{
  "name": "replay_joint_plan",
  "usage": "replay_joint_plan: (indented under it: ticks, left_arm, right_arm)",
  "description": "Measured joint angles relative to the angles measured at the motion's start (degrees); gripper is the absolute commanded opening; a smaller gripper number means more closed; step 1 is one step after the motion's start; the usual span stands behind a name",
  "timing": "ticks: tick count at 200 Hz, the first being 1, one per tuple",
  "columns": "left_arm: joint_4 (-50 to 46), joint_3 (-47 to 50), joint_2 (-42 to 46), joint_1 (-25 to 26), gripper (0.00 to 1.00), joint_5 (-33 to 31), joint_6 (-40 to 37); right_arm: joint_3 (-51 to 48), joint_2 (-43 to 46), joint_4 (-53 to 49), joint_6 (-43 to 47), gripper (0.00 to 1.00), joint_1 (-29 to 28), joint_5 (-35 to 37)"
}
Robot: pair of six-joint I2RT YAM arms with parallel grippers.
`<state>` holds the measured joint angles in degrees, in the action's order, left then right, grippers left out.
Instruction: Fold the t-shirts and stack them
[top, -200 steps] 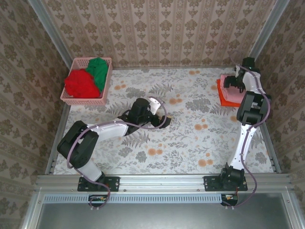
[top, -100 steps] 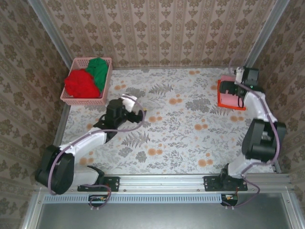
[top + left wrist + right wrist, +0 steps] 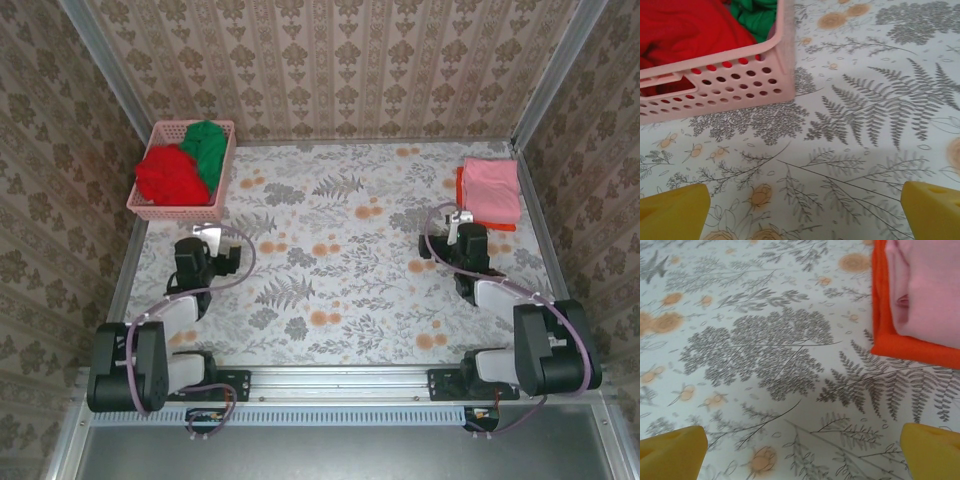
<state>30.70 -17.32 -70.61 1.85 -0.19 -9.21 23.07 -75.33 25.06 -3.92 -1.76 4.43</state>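
Observation:
A folded light pink t-shirt (image 3: 492, 188) lies on top of a folded orange t-shirt (image 3: 459, 192) at the far right of the table; the right wrist view shows the pink one (image 3: 930, 285) and the orange edge (image 3: 900, 342) under it. My right gripper (image 3: 460, 222) (image 3: 802, 452) stands open just in front of the stack, with nothing between its yellow fingertips (image 3: 672, 450). A red t-shirt (image 3: 168, 175) (image 3: 685, 25) and a green t-shirt (image 3: 207, 145) (image 3: 757, 15) sit crumpled in the pink basket (image 3: 180, 211). My left gripper (image 3: 205, 238) (image 3: 802, 212) is open and empty, a little in front of that basket.
The basket (image 3: 740, 82) stands at the far left corner, its perforated wall facing my left gripper. The table (image 3: 340, 260) wears a floral cloth. Patterned walls and metal rails close it in on three sides.
Both arms have drawn back toward the near edge. The right gripper left the pink t-shirt on the orange one. The left gripper swung from the table's middle to the left, before the basket.

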Motion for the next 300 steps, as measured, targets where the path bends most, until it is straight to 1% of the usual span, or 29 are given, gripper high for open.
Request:
replay_joint_plan:
  ticks: [7, 28, 40, 60, 67, 84, 135, 175, 197, 210, 221, 235, 244, 263, 300]
  left_arm:
    - [2.0, 0.0, -1.1, -1.1, 1.00, 0.7, 0.3]
    - [3.9, -0.7, -2.7, -3.2, 1.00, 2.3, 0.7]
    - [5.3, -0.7, -2.6, -3.4, 1.00, 2.6, 0.9]
    - [7.2, -0.7, -2.5, -3.5, 1.00, 2.8, 1.1]
    - [7.6, -0.7, -2.4, -3.5, 1.00, 2.8, 1.3]
    - [8.2, -0.7, -2.4, -3.4, 1.00, 2.5, 1.5]
    - [8.4, -0.7, -2.5, -3.8, 1.00, 1.2, 1.5]
    - [8.8, -0.7, -2.4, -3.9, 1.00, 2.2, 2.1]
    - [10.1, -0.7, -2.7, -2.4, 1.00, 2.0, 2.7]
    - [12.9, -0.9, -5.1, -1.0, 1.00, 1.9, 3.1]
    - [14.9, -1.6, -8.9, -0.4, 1.00, 1.8, 3.4]
    - [18.9, -1.9, -14.6, -0.4, 1.00, 1.2, 3.7]
    - [18.6, -2.1, -16.9, -0.6, 1.00, 1.2, 4.1]
    - [17.0, -3.0, -18.0, -0.9, 1.00, 1.0, 4.6]
    - [17.4, -5.4, -17.9, -0.9, 1.00, 0.7, 5.2]
  right_arm:
    - [-0.4, -0.5, 2.2, 0.0, 1.00, 0.0, 0.5]
    - [-0.6, -2.0, 9.5, 0.3, 1.00, 0.0, 2.1]
    - [-0.7, -3.8, 14.0, 0.7, 1.00, 0.0, 2.6]
    - [-1.2, -9.5, 21.6, 1.1, 1.00, -0.1, 2.7]
    - [-1.4, -11.1, 22.8, 1.3, 1.00, -0.4, 2.8]
    - [-1.5, -12.6, 22.6, 2.0, 1.00, -0.9, 2.9]
    - [-1.1, -12.6, 23.0, 2.2, 1.00, -0.3, 2.8]
    - [-1.0, -12.6, 23.1, 2.2, 1.00, -0.3, 2.7]
    - [-1.0, -12.6, 23.0, 2.2, 1.00, -0.3, 2.7]
    - [-1.0, -12.6, 23.1, 2.2, 1.00, -0.3, 2.7]
    - [-1.0, -12.6, 23.0, 2.2, 1.00, -0.3, 2.7]
    - [-1.0, -12.6, 23.1, 2.2, 1.00, -0.3, 2.7]
    - [-1.0, -12.6, 23.1, 2.2, 1.00, -0.3, 2.7]
    - [-0.9, -12.6, 23.1, 2.2, 1.00, -0.2, 2.7]
    - [-0.9, -12.6, 23.1, 2.2, 1.00, -0.1, 2.7]
